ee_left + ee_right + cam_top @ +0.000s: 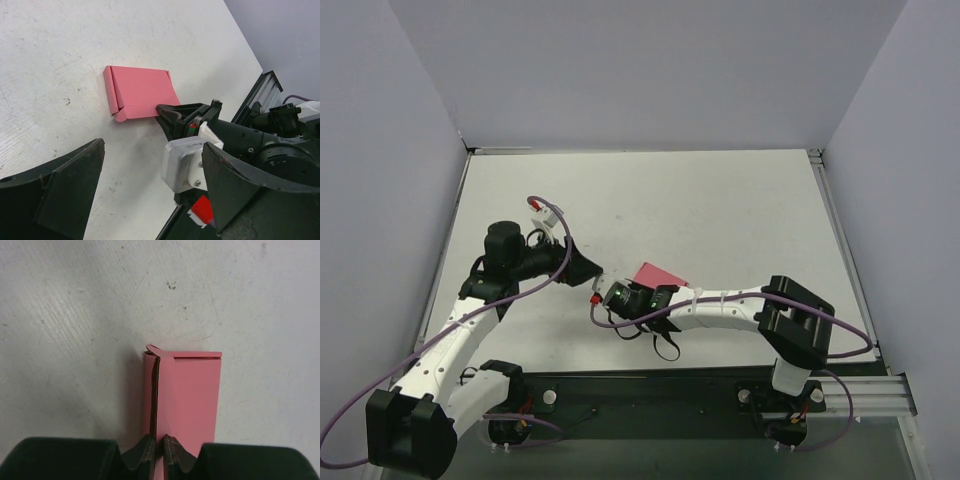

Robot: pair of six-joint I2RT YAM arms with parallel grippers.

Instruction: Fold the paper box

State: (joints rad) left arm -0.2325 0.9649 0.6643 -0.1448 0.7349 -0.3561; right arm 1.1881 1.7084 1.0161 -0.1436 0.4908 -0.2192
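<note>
The paper box point(661, 273) point(142, 92) point(187, 395) was found lying on the white table point(720, 200) point(50, 50) point(75, 300), near its front middle, just ahead of the right arm's wrist. It was made of thin, smooth, matt pink-red card, shaped as a flattish rectangle with sharp creases. In the left wrist view a narrow side panel was folded up along one short edge, and a small rounded tab was seen at a corner. In the right wrist view a dark seam was shown running lengthwise between two overlapping panels, with a thin end flap folded across the far end.

The right gripper point(638, 290) point(162, 111) point(159, 447) was closed on the near edge of the box, the card being pinched between its dark, wedge-shaped fingertips at that seam.

The left gripper point(582, 268) point(152, 150) was held wide open, just beside the box but apart from it, with nothing between its broad black fingers point(65, 190).

The tabletop was seen to be painted white, faintly grained, scuffed and speckled with small dark marks.
</note>
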